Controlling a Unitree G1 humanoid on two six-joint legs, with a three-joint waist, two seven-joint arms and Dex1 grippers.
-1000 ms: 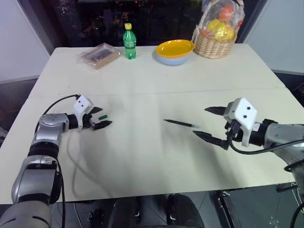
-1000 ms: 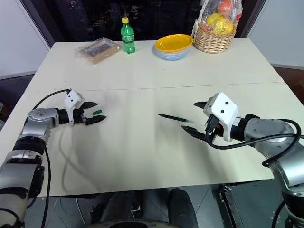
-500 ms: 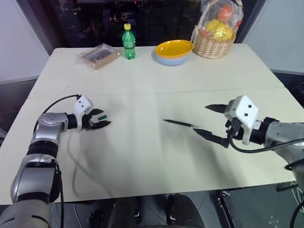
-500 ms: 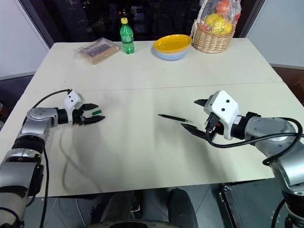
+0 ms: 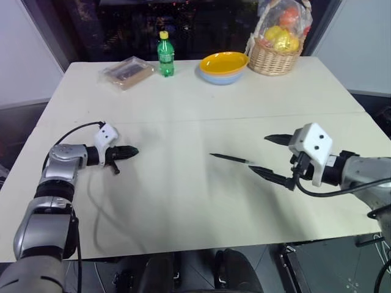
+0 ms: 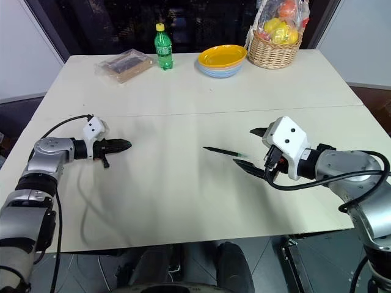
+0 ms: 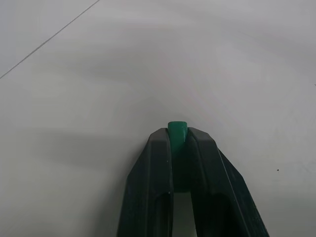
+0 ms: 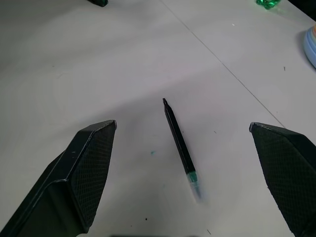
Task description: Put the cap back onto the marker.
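- Looking down through the left eye view, I have the left gripper (image 5: 129, 151) pressed together low over the white table (image 5: 201, 201) on my left side, and the marker (image 5: 230, 159) lying bare on the surface near the middle, just beside the right gripper (image 5: 269, 157), whose fingers stand spread wide and hold nothing.
- Right eye view gives me the same layout; at the table's far edge sit a green bottle (image 6: 162, 47), a yellow bowl (image 6: 222, 56), a fruit basket (image 6: 282, 35) and a flat packet (image 6: 124, 63), with dark glass behind them.
- Left wrist view settles it: the cap (image 7: 177, 131) is pinched between the two fingers, its green end poking out past the tips.
- Right wrist view frames the marker between the parted fingers, black tip exposed, untouched.
- My read: the cap is secured, the first step done. Left to do: grasp the marker, bring the two together, and press the cap on.
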